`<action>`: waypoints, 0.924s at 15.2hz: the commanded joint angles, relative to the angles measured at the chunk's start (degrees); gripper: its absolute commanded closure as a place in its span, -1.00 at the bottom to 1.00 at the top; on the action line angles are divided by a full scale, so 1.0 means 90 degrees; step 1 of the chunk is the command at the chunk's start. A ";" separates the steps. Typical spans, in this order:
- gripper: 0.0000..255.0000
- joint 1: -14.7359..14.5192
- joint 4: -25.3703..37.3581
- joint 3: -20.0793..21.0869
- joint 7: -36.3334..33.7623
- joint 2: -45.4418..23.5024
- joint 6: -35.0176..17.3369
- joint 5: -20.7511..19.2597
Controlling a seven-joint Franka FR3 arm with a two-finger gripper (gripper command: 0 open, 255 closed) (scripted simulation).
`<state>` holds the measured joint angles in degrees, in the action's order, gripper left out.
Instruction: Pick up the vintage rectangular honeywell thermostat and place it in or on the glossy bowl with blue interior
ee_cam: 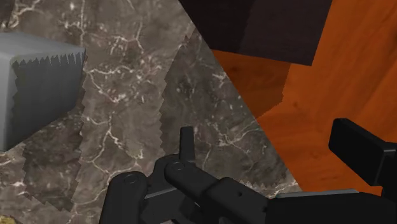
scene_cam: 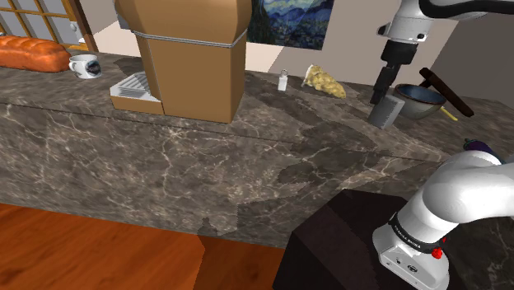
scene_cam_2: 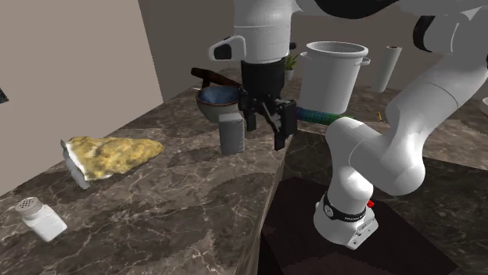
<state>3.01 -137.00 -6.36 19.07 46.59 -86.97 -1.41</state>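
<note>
Your arm (scene_cam_2: pixel 413 111): glossy white rounded links, dark bands at the joints. A black ring (scene_cam_2: pixel 342 211) with small white lettering circles the base link, a red dot (scene_cam_2: pixel 369 205) just beside it. All-black gripper (scene_cam_2: pixel 267 129), angular; fingers (ee_cam: pixel 362 153) flat, blocky, round pivot pins behind them.

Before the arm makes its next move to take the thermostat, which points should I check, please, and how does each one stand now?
1. Jaws open: ok. The gripper has its jaws apart, with nothing in them.
2. Thermostat between the jaws: not ok. The grey thermostat stands beside the gripper, outside the jaws.
3. Thermostat free to grasp: ok. It stands on the marble counter with nothing on top of it.
4. Bowl ready: ok. The bowl, just behind the thermostat, shows a blue inside with nothing in it.
5. Dark brown stick-like object clear of the bowl: cannot tell.
</note>
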 commanded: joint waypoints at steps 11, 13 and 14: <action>-1.00 0.0419 0.0598 -0.1675 0.1715 -0.1062 -0.0978 -0.0995; -1.00 0.0439 0.0796 -0.1964 0.2004 -0.1329 -0.1147 -0.1067; -1.00 0.0442 0.0897 -0.2101 0.2141 -0.1461 -0.1224 -0.1088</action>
<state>6.97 -129.98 -24.01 37.03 34.74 -97.26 -10.97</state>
